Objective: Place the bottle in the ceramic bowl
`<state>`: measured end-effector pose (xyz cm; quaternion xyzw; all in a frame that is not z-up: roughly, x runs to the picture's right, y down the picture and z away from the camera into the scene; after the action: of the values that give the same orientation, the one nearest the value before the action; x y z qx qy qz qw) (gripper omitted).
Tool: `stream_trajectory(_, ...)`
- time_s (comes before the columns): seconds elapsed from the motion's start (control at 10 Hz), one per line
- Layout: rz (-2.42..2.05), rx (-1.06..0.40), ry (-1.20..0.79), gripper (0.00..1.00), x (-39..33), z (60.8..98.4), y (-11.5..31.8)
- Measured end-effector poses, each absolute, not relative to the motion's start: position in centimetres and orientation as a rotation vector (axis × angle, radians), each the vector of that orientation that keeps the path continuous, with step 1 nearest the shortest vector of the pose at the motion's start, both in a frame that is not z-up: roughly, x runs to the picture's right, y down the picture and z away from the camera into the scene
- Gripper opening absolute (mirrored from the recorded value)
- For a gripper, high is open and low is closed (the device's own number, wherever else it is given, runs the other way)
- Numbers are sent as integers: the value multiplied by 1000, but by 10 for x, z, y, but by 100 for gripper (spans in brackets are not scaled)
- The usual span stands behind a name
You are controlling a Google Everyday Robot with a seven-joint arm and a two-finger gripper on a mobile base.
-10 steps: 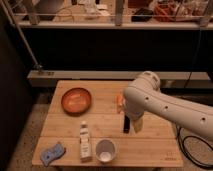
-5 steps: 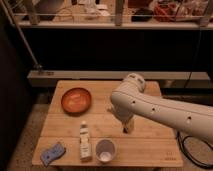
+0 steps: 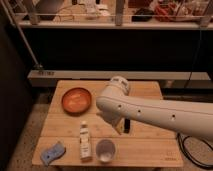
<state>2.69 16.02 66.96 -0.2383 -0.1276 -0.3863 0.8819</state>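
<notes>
The small white bottle (image 3: 85,141) lies on the wooden table (image 3: 145,150) near the front, its cap pointing away from me. The orange-brown ceramic bowl (image 3: 76,99) sits at the back left of the table and holds nothing. My white arm (image 3: 150,112) reaches in from the right over the middle of the table. The gripper (image 3: 120,128) hangs below the arm's end, mostly hidden by it, to the right of the bottle and well above the table. It holds nothing that I can see.
A white cup (image 3: 105,149) stands just right of the bottle at the front edge. A blue sponge (image 3: 52,152) lies at the front left corner. A black bar (image 3: 127,126) shows under the arm. A dark shelf unit stands behind the table.
The arm has swung left over the table, from the right middle toward the bottle and bowl. The bottle, bowl, cup and sponge have not moved.
</notes>
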Motion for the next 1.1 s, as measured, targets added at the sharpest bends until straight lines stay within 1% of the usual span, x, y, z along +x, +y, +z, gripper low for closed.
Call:
stream_trajectory(0.2, -835, -494, -271, 80, 26, 671, 165)
stream_trajectory(0.5, -913, -484, -303, 80, -7, 672, 171)
stream_trajectory(0.9, -977, -482, -321, 80, -14, 675, 180)
stream_trajectory(1.1, -1021, -474, -340, 80, -29, 682, 188)
